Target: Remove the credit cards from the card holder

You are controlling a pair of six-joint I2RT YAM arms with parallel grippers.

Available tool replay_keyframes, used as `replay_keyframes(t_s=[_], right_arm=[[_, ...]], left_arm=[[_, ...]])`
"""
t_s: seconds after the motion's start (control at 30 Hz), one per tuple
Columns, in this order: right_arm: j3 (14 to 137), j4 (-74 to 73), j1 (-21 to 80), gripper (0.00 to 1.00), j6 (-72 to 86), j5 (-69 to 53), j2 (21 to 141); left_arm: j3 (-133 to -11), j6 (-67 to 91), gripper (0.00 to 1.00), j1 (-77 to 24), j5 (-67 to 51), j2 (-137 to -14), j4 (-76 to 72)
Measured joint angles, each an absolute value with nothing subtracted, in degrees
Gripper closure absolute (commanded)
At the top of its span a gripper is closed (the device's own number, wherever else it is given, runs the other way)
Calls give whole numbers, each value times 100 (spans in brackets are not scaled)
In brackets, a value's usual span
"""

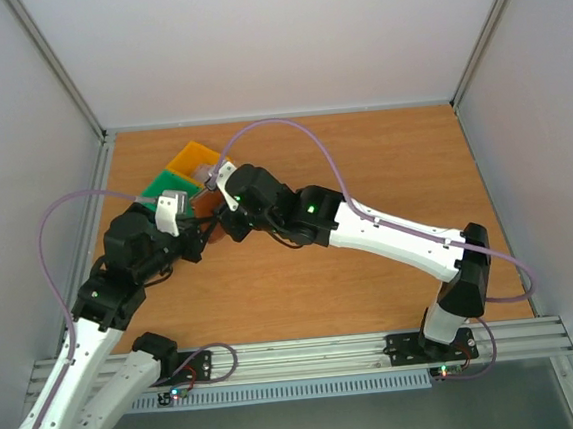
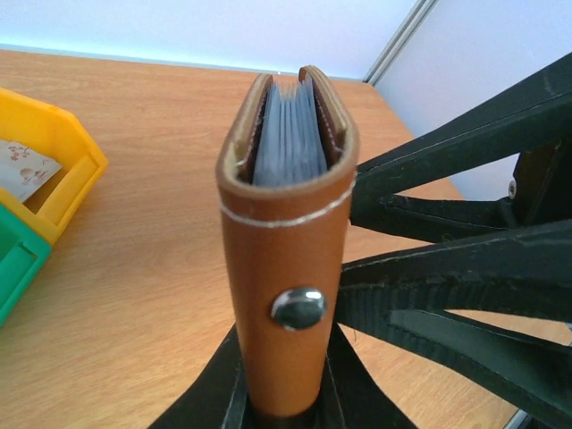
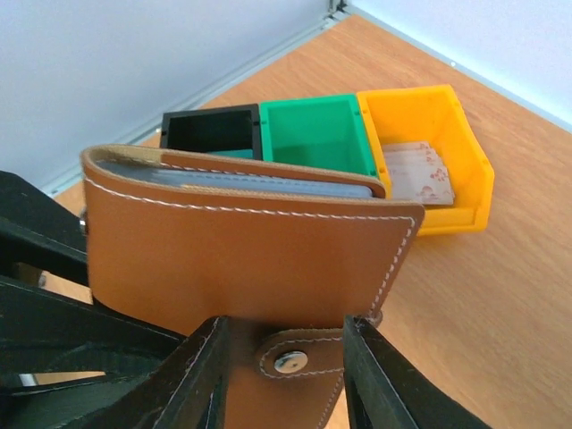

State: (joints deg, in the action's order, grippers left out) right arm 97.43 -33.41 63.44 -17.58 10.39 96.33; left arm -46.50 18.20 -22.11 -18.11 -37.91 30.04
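The left gripper [image 2: 284, 375] is clamping the foot of the upright card holder [image 2: 286, 223] at frame centre, while the right gripper [image 3: 284, 344], entering from the right edge, is open at its side, leaving the open edge pointing up-frame.

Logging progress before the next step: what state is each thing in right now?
card holder: folded, snap tab wrapped across its edge.
left hand: shut on card holder's near end.
right hand: fingers straddle the tab, grip unclear.
credit cards: several lying in the yellow bin.
green bin: nothing visible inside.
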Motion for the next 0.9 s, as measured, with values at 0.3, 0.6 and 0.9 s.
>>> replay_keyframes(t_s=[0.3, 0.6, 0.9], right_arm=[[9745, -3739, 6340, 65, -1538, 1199, 9767], [9852, -3955, 6340, 67, -1533, 1411, 9841], [10025, -4023, 6337, 64, -1900, 1223, 9894]], left_arm=[[-4604, 1730, 100, -2215, -1664, -3791, 2976], [-4602, 1680, 100, -2213, -1678, -3793, 2886], [-4593, 1649, 100, -2189, -1697, -3793, 2845]])
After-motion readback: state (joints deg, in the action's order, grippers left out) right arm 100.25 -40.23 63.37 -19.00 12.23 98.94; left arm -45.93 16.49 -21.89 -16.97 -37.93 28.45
